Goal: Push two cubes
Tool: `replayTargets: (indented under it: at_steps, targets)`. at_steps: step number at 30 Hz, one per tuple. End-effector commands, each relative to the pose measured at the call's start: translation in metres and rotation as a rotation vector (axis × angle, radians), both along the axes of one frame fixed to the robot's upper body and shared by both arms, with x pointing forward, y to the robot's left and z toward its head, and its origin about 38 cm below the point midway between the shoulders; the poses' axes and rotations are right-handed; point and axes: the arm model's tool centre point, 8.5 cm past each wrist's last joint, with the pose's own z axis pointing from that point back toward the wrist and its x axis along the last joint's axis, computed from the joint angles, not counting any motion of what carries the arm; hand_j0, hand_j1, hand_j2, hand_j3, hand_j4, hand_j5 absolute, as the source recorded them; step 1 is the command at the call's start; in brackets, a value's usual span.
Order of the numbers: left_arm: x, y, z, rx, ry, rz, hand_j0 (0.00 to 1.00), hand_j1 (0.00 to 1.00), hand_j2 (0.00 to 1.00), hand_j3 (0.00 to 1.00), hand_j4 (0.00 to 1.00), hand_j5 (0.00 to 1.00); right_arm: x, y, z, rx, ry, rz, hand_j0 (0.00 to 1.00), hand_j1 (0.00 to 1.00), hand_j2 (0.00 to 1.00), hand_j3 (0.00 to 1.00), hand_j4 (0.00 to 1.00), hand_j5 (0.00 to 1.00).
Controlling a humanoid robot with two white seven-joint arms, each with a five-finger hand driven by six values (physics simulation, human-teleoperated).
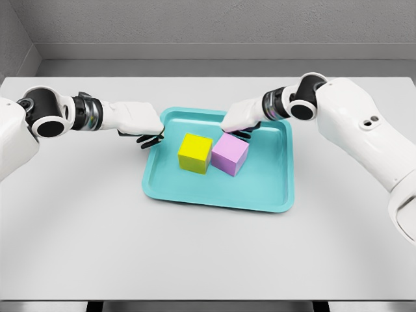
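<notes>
A yellow cube (195,153) and a pink cube (230,154) sit side by side, touching, inside a teal tray (266,188) on the grey table. My left hand (148,138) hovers at the tray's left rim, fingers relaxed and holding nothing, a short gap from the yellow cube. My right hand (242,125) reaches in from the right, palm down, its dark fingertips resting at the far top edge of the pink cube. Neither hand grasps a cube.
The tray's raised rim surrounds both cubes. The grey table (78,227) stretches wide around the tray. A grey wall stands behind the far edge.
</notes>
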Motion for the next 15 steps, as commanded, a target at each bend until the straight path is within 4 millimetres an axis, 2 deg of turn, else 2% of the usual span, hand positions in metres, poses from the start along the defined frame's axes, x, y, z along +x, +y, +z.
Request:
replayTargets:
  at_steps: [1, 11, 14, 15]
  targets:
    - [0.0, 0.0, 0.0, -0.004, 0.001, 0.003, 0.02, 0.02, 0.02, 0.02, 0.02, 0.02, -0.001, 0.002, 0.001, 0.003, 0.0, 0.004, 0.0, 0.0, 0.0, 0.0, 0.0, 0.0]
    - [0.0, 0.0, 0.0, -0.004, 0.001, 0.003, 0.02, 0.02, 0.02, 0.02, 0.02, 0.02, 0.005, -0.006, 0.013, 0.031, -0.017, -0.02, 0.0, 0.0, 0.0, 0.0, 0.0, 0.0]
    - [0.0, 0.001, 0.0, -0.004, 0.001, 0.004, 0.02, 0.02, 0.02, 0.02, 0.02, 0.02, 0.008, -0.023, 0.013, 0.02, -0.02, -0.049, 0.0, 0.0, 0.0, 0.0, 0.0, 0.0]
    - [0.0, 0.0, 0.0, -0.004, 0.001, 0.003, 0.02, 0.02, 0.02, 0.02, 0.02, 0.02, 0.008, -0.023, 0.013, 0.02, -0.02, -0.049, 0.0, 0.0, 0.0, 0.0, 0.0, 0.0]
